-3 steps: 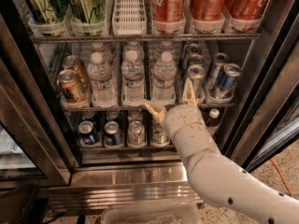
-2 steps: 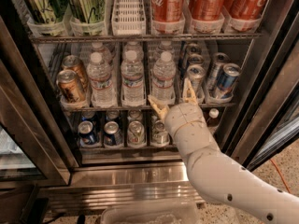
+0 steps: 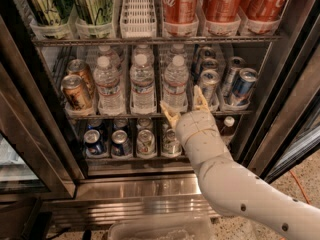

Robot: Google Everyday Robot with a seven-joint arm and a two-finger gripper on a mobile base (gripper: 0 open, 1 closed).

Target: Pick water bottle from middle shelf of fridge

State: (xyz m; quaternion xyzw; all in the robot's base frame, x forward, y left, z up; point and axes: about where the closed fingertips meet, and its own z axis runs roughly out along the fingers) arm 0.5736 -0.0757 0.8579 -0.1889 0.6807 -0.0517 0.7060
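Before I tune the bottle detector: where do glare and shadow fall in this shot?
Camera view: glare streaks the steel base of the fridge; the middle shelf and the water bottle nearest the claw are evenly lit; the cans below sit in shadow; the open claw hovers at that shelf's front edge.
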